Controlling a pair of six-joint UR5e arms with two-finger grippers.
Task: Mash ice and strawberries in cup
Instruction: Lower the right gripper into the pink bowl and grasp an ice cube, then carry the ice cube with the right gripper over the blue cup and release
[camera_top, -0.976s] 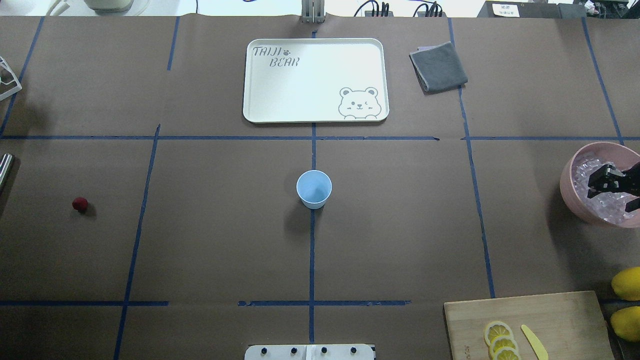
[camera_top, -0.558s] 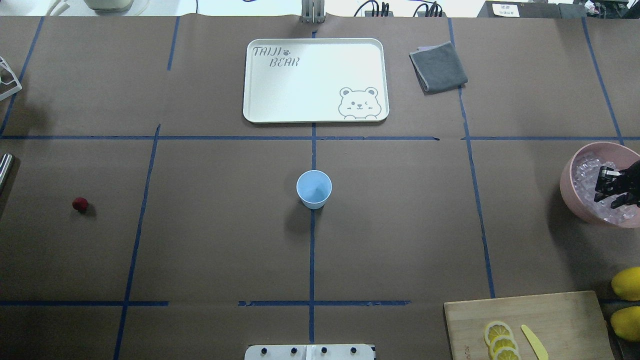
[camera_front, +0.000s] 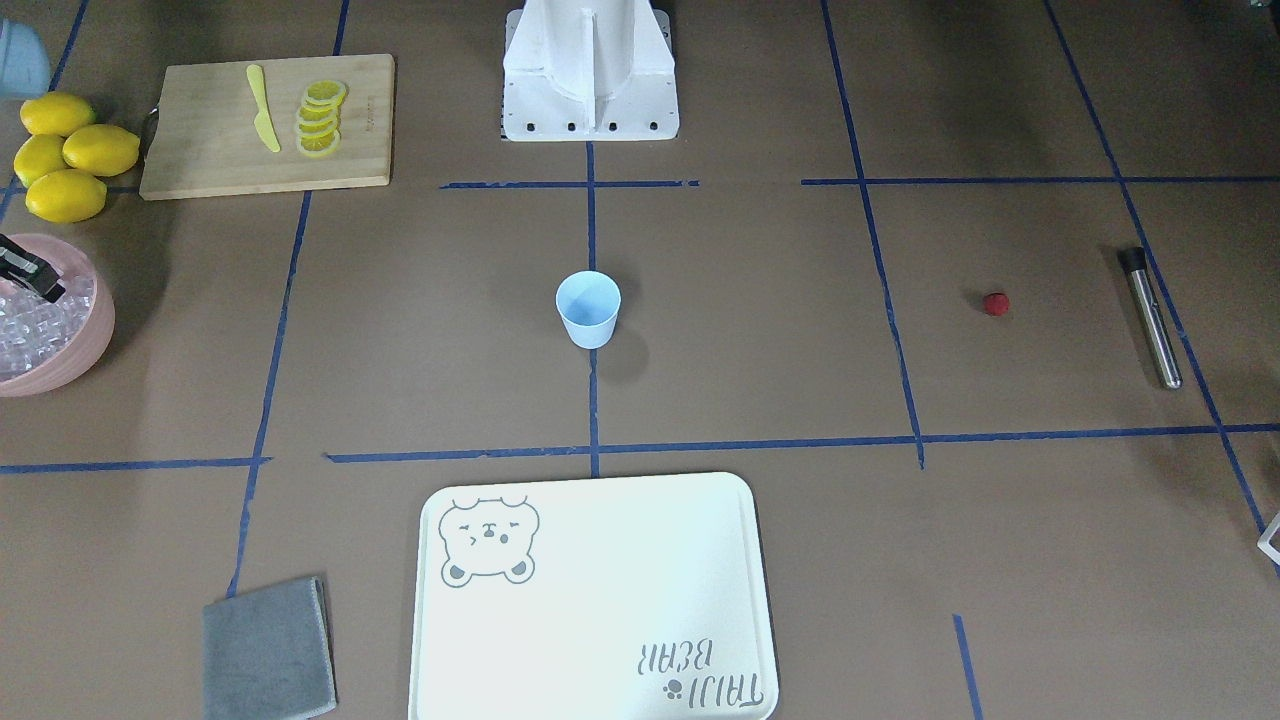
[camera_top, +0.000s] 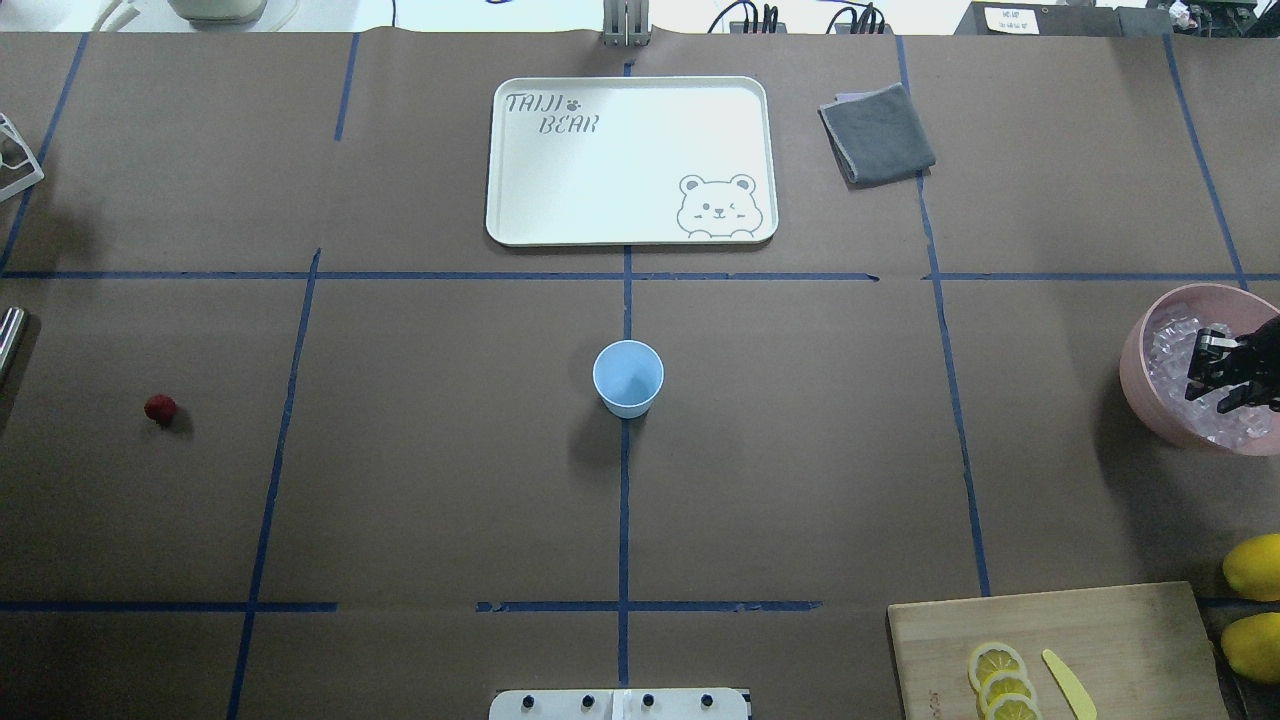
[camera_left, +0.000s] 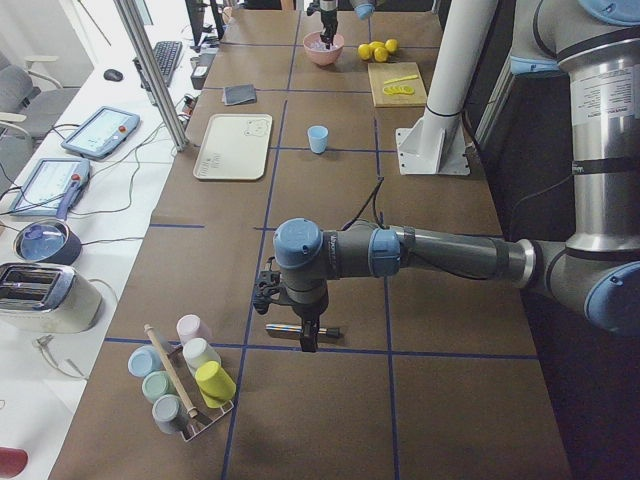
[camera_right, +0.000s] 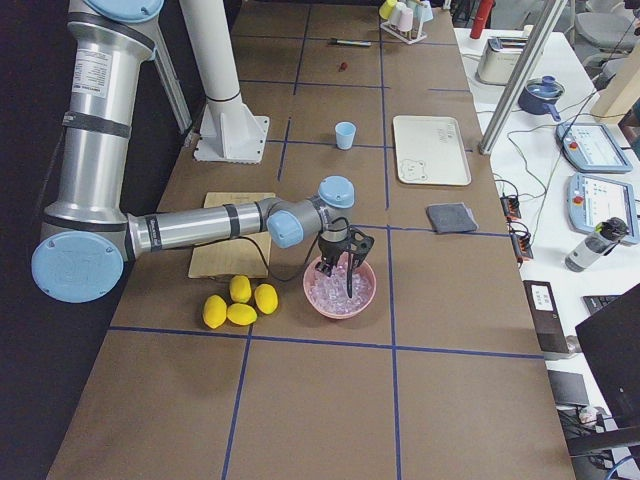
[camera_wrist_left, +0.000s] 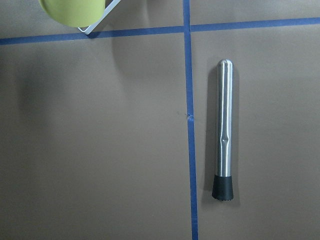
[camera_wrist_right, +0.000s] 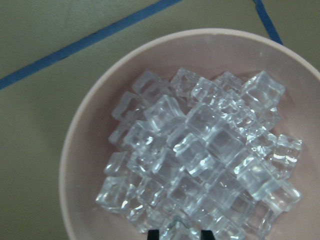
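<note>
The light-blue cup (camera_top: 628, 378) stands upright in the middle of the table, and I see nothing inside it. Far to its left lies one small red strawberry (camera_top: 160, 408). The ice (camera_wrist_right: 200, 150) fills a pink bowl (camera_top: 1135, 380) at the right edge. My right gripper (camera_top: 1222, 375) hangs low over the ice, its fingertips (camera_wrist_right: 155, 234) closed, most likely on an ice cube. My left gripper (camera_left: 300, 330) hovers over a steel muddler (camera_wrist_left: 223, 130) at the left end. It shows only in the exterior left view, and it is open.
A white bear tray (camera_top: 630, 160) and a grey cloth (camera_top: 876, 133) lie at the far side. A cutting board (camera_top: 1060, 640) with lemon slices and a yellow knife sits front right, beside whole lemons (camera_top: 1255, 566). A rack of cups (camera_left: 185, 385) stands past the muddler.
My right gripper has closed in the pink bowl, most likely on an ice cube. The cup and strawberry have not moved.
</note>
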